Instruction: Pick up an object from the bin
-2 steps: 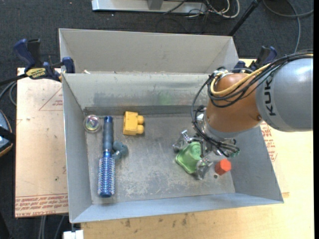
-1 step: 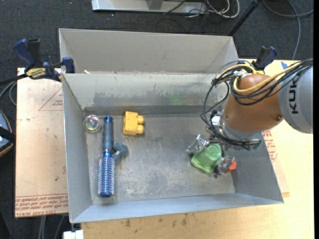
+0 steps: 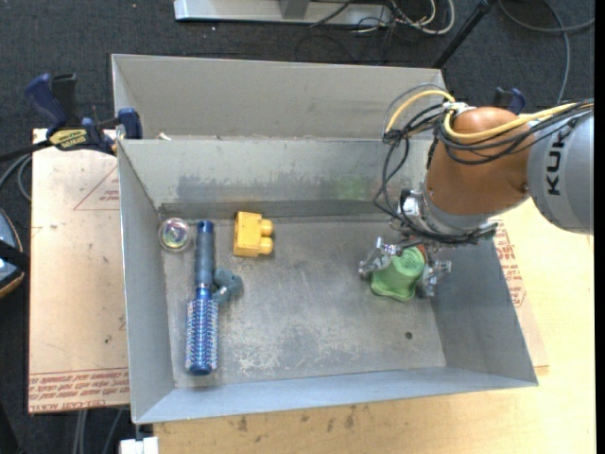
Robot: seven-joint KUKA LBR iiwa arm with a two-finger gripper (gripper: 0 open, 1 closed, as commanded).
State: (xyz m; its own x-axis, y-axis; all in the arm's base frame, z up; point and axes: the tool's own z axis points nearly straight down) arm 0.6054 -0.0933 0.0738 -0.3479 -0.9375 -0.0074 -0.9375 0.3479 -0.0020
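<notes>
The grey metal bin (image 3: 312,386) presents its near wall first. It holds five loose things, one of each kind.

1. Arm: enters from the right. Its gripper (image 3: 405,270) is low over the right half of the bin floor.
2. Blue hairbrush (image 3: 201,301): one, near left, handle pointing to the far wall.
3. Green lumpy thing (image 3: 397,277): one, on the floor at the right. The fingers (image 3: 374,256) are closed on it, one on each side of it.
4. Yellow block (image 3: 251,234): one, far left of centre.
5. Grey-blue piece (image 3: 227,285): one, touching the brush's right side.
6. Shiny ball (image 3: 174,234): one, far left corner, just beside the handle tip.
</notes>
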